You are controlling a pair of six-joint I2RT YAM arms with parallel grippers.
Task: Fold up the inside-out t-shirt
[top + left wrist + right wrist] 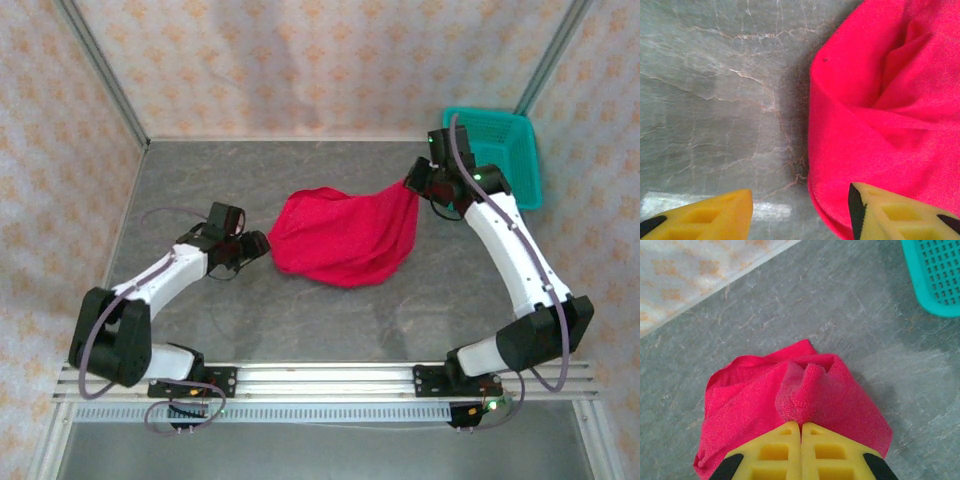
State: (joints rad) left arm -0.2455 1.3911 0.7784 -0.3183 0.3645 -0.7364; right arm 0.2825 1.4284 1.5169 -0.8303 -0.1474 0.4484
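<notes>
1. The shirt (345, 238) lies bunched in the middle of the top view, on the grey table (200, 170). Its right corner is drawn out to a point toward the upper right.
2. The right gripper (415, 185) sits at that point, just left of the basket (500, 150) in the upper right corner.
3. In the right wrist view, the right gripper (801, 426) has its yellow fingers (775, 450) pressed together with no gap. They pinch a puckered fold of the shirt (755, 400) at bottom centre.
4. The left gripper (255, 245) is at the shirt's left edge, centre-left in the top view.
5. In the left wrist view, the left gripper (800, 200) is partly open and grips nothing. One finger (705, 217) is over bare table at lower left. The other is over the shirt's (890, 125) edge at lower right.
</notes>
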